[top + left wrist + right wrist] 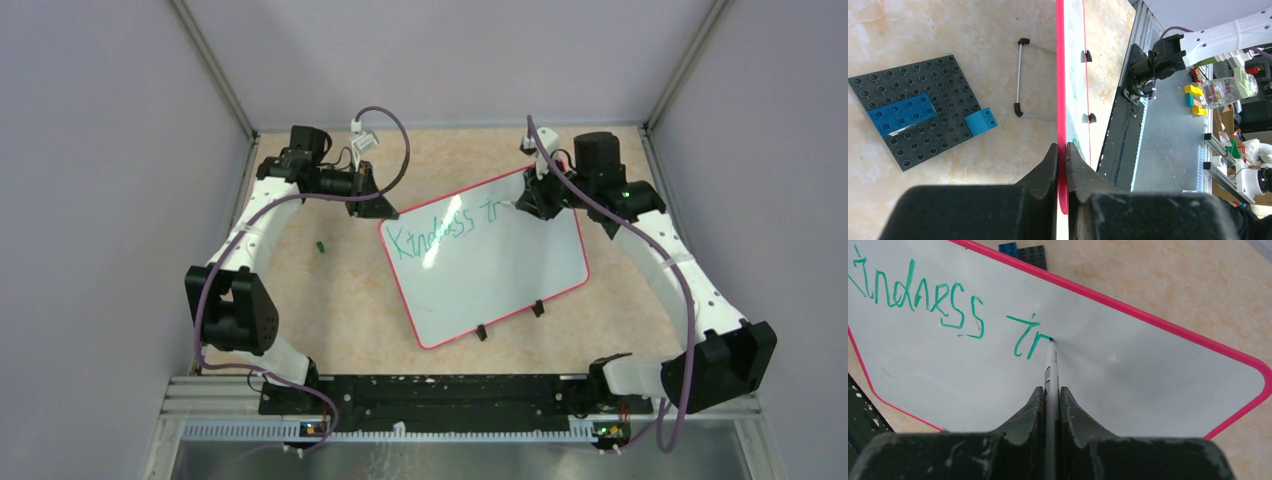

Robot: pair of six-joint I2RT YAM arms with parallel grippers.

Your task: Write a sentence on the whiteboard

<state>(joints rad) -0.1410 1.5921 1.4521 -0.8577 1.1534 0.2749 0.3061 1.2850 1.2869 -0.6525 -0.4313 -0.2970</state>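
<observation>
The whiteboard [490, 275] lies tilted in the middle of the table, white with a red-pink rim. Teal-green lettering [445, 228] along its far edge reads "Kindness" plus the start of another word; it also shows in the right wrist view [923, 297]. My left gripper [385, 212] is shut on the board's far-left rim, seen edge-on in the left wrist view [1062, 150]. My right gripper [525, 205] is shut on a white marker [1050, 365]. The marker's green tip touches the board at the end of the last stroke.
A dark grey plate with blue bricks [913, 110] and a wire stand [1020, 80] lie behind the tilted board. A small green cap [320, 244] lies left of the board. Two black clips [480, 332] sit on the near edge. Walls enclose the table.
</observation>
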